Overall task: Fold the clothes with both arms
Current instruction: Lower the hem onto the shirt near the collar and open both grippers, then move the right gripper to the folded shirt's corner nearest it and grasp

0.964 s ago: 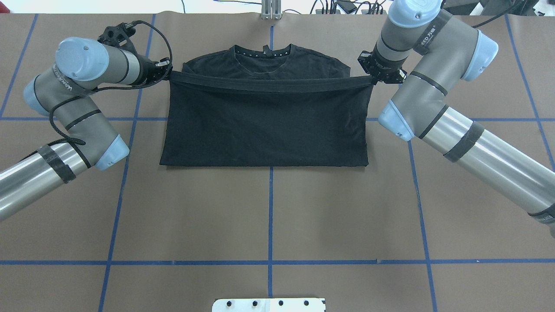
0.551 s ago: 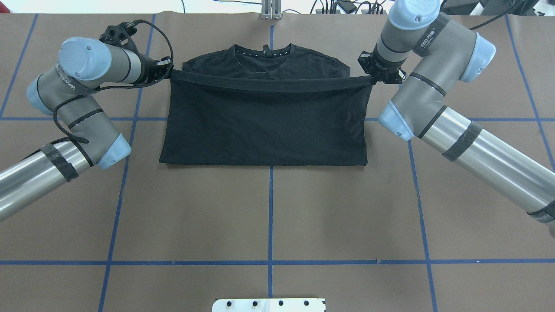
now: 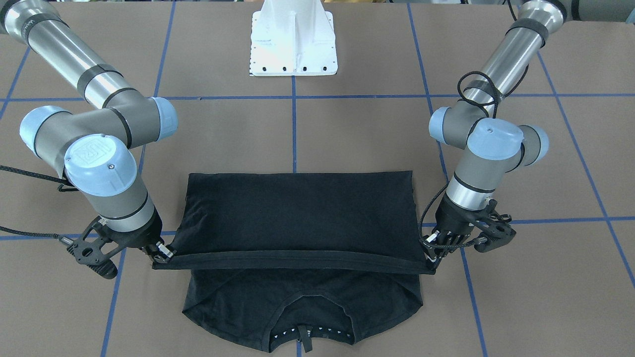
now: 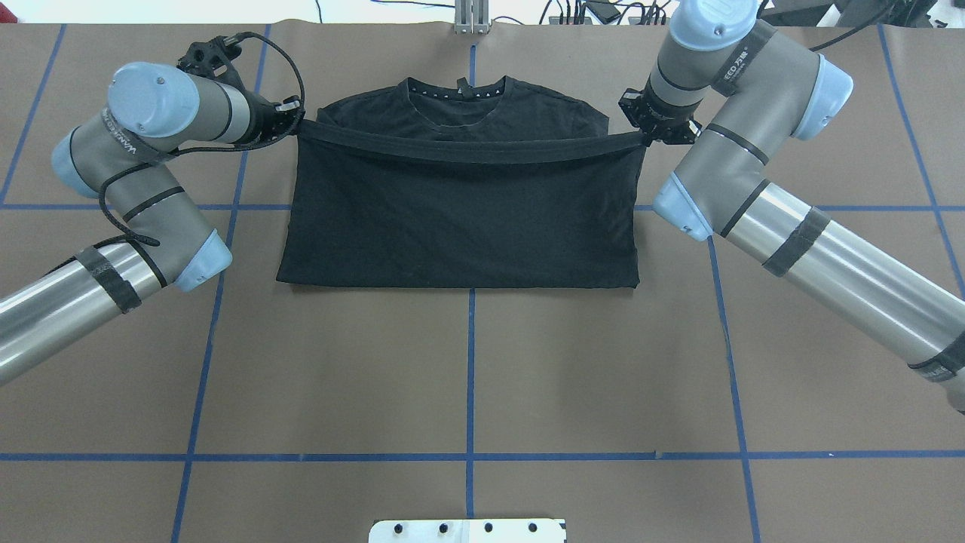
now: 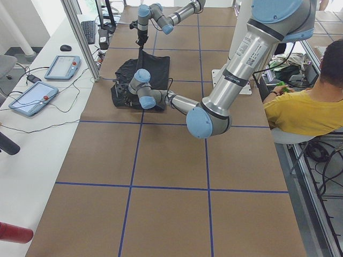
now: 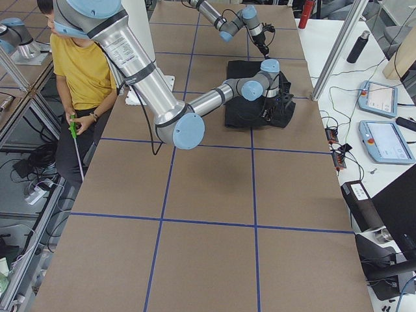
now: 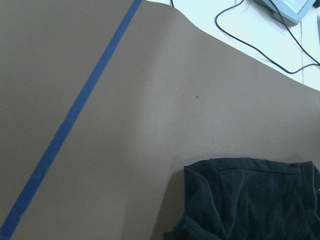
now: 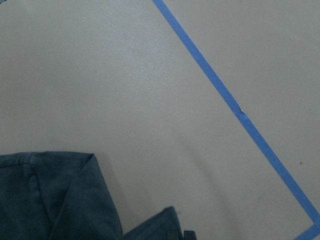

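Now the black T-shirt (image 4: 460, 219) lies on the far side of the brown table (image 4: 467, 377) from the robot. It is doubled over, so its lower half covers the chest and only the shoulders and the white-dotted collar (image 4: 457, 90) show beyond it. The left gripper (image 4: 292, 122) has its fingers pinched together on one corner of the hem (image 4: 467, 147). The right gripper (image 4: 643, 136) is clamped the same way on the opposite corner, and no gap shows between the fingers of either. Between the two, the hem runs as a tight band that dips slightly at the middle. It is held a little above the shoulder part of the shirt rather than pressed flat on it. The fold edge nearest the robot rests on the table. The right wrist view just shows the fingertips at the bottom edge; both wrist views show black cloth at the bottom edge, bare table and a blue tape line (image 7: 75, 115), and the left one also a black cable and part of a device on a white surface.
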Action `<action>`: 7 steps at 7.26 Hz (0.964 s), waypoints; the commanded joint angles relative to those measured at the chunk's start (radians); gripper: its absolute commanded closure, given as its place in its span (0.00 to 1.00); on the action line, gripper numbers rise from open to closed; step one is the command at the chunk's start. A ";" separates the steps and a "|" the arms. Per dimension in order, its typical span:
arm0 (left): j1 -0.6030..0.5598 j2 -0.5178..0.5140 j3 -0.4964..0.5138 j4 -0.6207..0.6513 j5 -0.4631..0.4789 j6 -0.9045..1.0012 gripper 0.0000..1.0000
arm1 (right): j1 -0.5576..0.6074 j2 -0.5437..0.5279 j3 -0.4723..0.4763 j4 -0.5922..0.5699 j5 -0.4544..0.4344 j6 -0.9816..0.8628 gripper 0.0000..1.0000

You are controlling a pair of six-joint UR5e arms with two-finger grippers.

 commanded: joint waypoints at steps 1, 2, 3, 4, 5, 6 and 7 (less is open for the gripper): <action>-0.004 -0.001 0.009 -0.041 0.001 -0.005 0.65 | 0.001 0.022 -0.022 0.001 -0.004 -0.002 0.35; -0.006 -0.001 0.009 -0.044 0.001 -0.006 0.61 | 0.002 0.024 -0.022 0.001 -0.006 0.004 0.34; -0.017 -0.004 0.006 -0.045 -0.001 -0.014 0.61 | 0.003 0.025 -0.009 0.001 -0.006 0.013 0.34; -0.023 -0.004 0.002 -0.046 -0.001 -0.014 0.60 | 0.000 0.009 0.030 0.001 -0.006 0.059 0.33; -0.030 -0.004 0.000 -0.046 -0.002 -0.014 0.61 | -0.017 -0.045 0.108 0.001 -0.003 0.159 0.33; -0.032 -0.004 0.002 -0.046 -0.002 -0.012 0.61 | -0.056 -0.152 0.251 0.003 -0.004 0.256 0.33; -0.032 -0.004 0.000 -0.046 -0.002 -0.012 0.60 | -0.104 -0.263 0.376 0.015 -0.024 0.322 0.32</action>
